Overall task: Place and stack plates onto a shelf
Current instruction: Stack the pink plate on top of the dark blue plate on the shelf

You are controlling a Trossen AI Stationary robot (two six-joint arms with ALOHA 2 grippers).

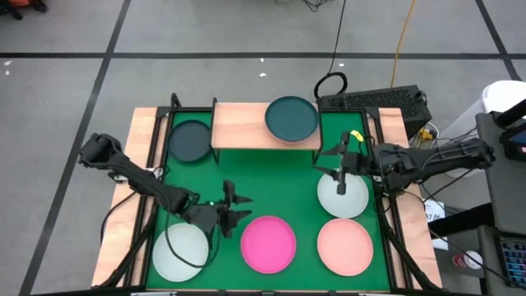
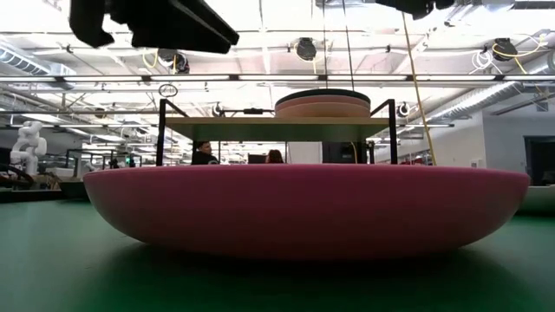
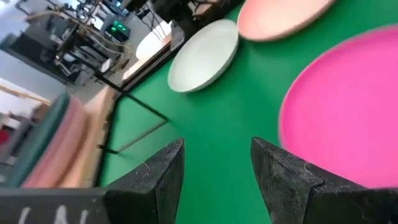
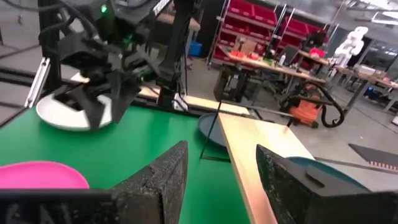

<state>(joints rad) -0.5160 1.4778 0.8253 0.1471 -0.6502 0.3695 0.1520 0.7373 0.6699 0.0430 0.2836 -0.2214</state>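
Two dark arms work over a green mat (image 1: 304,177) on the wooden surface (image 1: 141,123); the shelf (image 1: 246,125) stands at the far edge, carrying a stack of plates topped by a dark teal plate (image 1: 291,117) at its right end, while the left half of the board lies bare. A second dark plate (image 1: 190,141) rests on the mat, just beside the shelf's left end; four more wait nearer: a pale mint plate (image 1: 181,250) at near left, a magenta plate (image 1: 268,243) in the middle, a salmon-pink plate (image 1: 345,246) at near right and a white plate (image 1: 343,196) just beyond it.

The left pincer (image 1: 236,205) hovers with its fingers apart between the mint and magenta plates, holding nothing; the right pincer (image 1: 339,164), also parted and empty, hangs over the far rim of the white plate, close to the shelf's right legs.

The likeliest trouble looks to be at the shelf: the teal-topped stack overhangs the far edge of the board (seemingly), so a nudge from a plate or a finger could tip it off; a shallow rim pinched off-centre could also slip. The open room is the bare left half of the shelf and the mat's middle; the black frame rails at the sides hem in both arms.
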